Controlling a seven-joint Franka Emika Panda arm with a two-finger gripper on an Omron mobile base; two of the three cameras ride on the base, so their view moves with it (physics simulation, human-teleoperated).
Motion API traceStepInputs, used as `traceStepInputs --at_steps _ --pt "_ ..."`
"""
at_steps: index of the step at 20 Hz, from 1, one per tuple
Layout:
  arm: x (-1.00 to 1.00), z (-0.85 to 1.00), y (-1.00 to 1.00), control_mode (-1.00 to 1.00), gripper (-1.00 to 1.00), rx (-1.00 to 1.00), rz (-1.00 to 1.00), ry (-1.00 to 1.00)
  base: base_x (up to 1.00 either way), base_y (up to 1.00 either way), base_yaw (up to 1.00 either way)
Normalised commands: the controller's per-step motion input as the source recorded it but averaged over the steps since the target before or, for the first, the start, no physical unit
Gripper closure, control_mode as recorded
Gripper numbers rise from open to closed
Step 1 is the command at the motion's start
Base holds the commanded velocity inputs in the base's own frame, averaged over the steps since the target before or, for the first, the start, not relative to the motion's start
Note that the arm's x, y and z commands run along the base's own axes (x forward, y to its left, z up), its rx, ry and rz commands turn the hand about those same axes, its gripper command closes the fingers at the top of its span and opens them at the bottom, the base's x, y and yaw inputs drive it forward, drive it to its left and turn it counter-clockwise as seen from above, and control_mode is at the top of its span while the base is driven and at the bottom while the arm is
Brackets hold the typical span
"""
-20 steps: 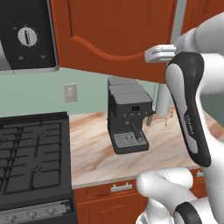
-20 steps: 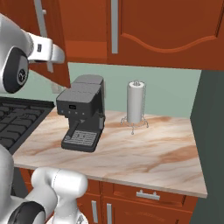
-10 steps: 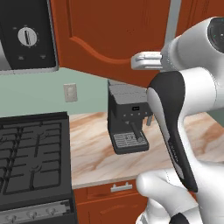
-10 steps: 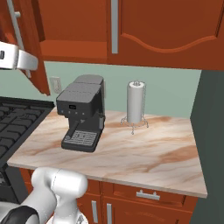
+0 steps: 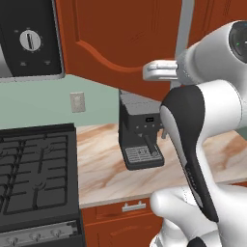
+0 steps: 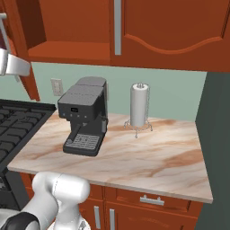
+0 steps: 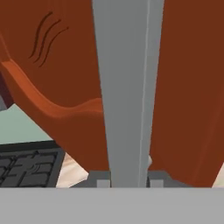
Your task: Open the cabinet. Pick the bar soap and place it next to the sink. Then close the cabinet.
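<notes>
Marble counter point(image 6: 152, 161) with coffee machine point(image 6: 84, 115), paper-towel roll point(image 6: 139, 106), hand point(image 7: 127, 181) clamped on cabinet point(image 5: 125, 43) handle point(image 7: 127, 87)

A rendered home kitchen, shown by reddish-brown wooden wall cabinets point(image 6: 170, 27) above a marbled beige countertop point(image 6: 152, 157) holding a dark grey coffee machine point(image 6: 84, 114) and white paper-towel roll point(image 6: 139, 105), beside a black gas stove point(image 5: 34, 164).

Cabinet point(image 6: 67, 27) interior is cut off at top edge; shelf contents cannot be told. Gripper point(image 7: 127, 181) fingertips are visible on either side of silver handle point(image 7: 127, 87).
</notes>
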Motion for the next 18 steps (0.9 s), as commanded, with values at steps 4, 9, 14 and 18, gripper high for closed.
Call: traceStepInputs --at_steps 4,9,14,18 --pt "0.0 0.0 0.0 -1.0 -1.0 0.0 0.0 0.0 0.0 0.0 0.0" --pt "-0.05 0.0 0.0 -1.0 -1.0 0.0 0.0 0.0 0.0 0.0 0.0" --pt "-0.62 0.0 -0.06 -1.0 -1.0 0.02 -0.02 -0.03 0.0 0.0 0.0" --pt "-0.84 0.0 -0.09 -1.0 -1.0 0.05 -0.03 -0.05 0.0 0.0 0.0"
